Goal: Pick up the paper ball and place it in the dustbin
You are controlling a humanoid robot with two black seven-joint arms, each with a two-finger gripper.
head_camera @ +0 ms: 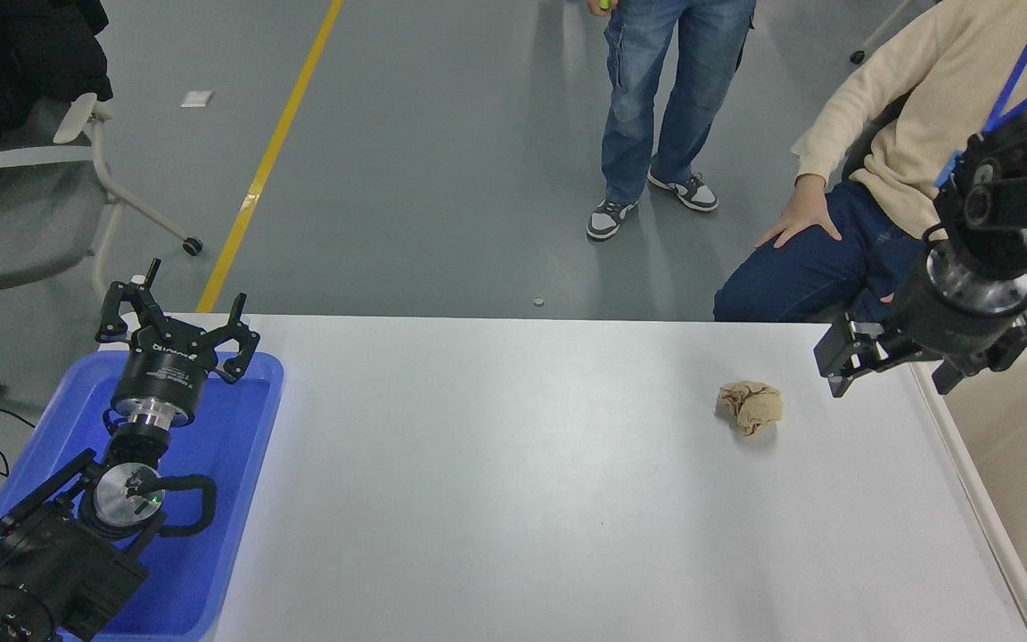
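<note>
Hovering just right of the ball [750, 407], the right gripper [890, 367] hangs spread and empty over the table's [513, 499] far right edge. Ball sits alone, well clear of the bin [1013, 464]. Best move, I'd say: swing left, centre over it, drop straight, squeeze gently, since crumpled paper gives. Left gripper [176, 325], splayed, sits parked over the tray [228, 499].

A tan-brown paper ball [750, 407] lies on a white counter [513, 499] between a bright blue tray [228, 499] and a cream-beige dustbin [1013, 446], beyond them a grey floor [442, 178] striped yellow.
</note>
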